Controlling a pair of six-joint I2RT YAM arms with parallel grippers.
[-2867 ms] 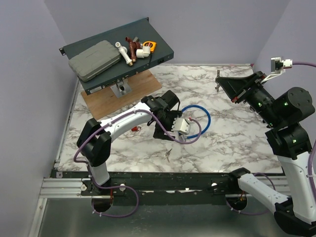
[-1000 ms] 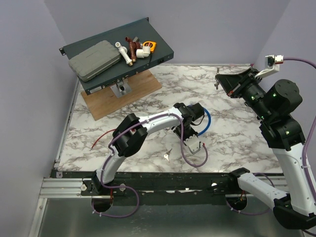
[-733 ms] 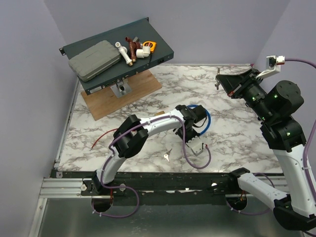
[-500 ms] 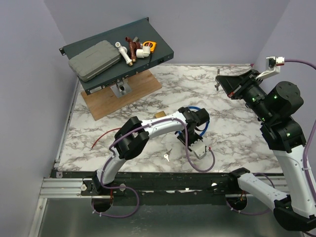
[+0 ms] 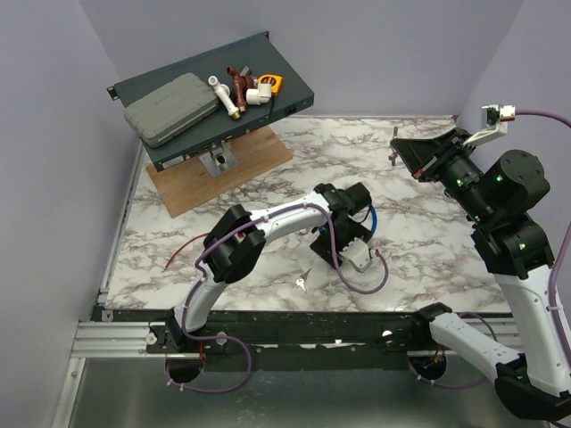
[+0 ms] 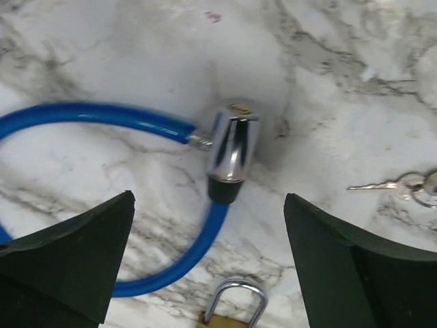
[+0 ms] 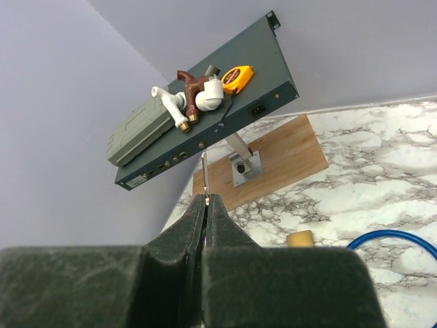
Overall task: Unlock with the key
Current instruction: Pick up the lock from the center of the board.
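Right now your left pincer [image 6: 208, 201] is spread wide and hangs low over the marble desk [image 6: 328, 82], gripping nothing. Straight under the gap lies the cable lock [image 6: 232, 147]. Its chrome barrel lies flat on the desk, and the blue cable runs out of one end and its side and loops away to the left. Just below the barrel, at the bottom edge of the left wrist view, you can see the silver shackle of the brass padlock [image 6: 222, 321], just beside the cable. A ringed key [image 6: 392, 184] lies flat on the desk off to the right, apart from both locks. Your right pincer [image 7: 206, 197] sits high over the far right side of the desk, pressed together on a thin silver blade that sticks out past its tips. Seen edge-on, that blade is probably the key [image 7: 205, 171]. This pincer points toward the tilted dark shelf [image 7: 270, 61], which carries a grey case [image 7: 140, 133], pipe fittings [image 7: 194, 96] and a yellow tape measure [image 7: 237, 78]
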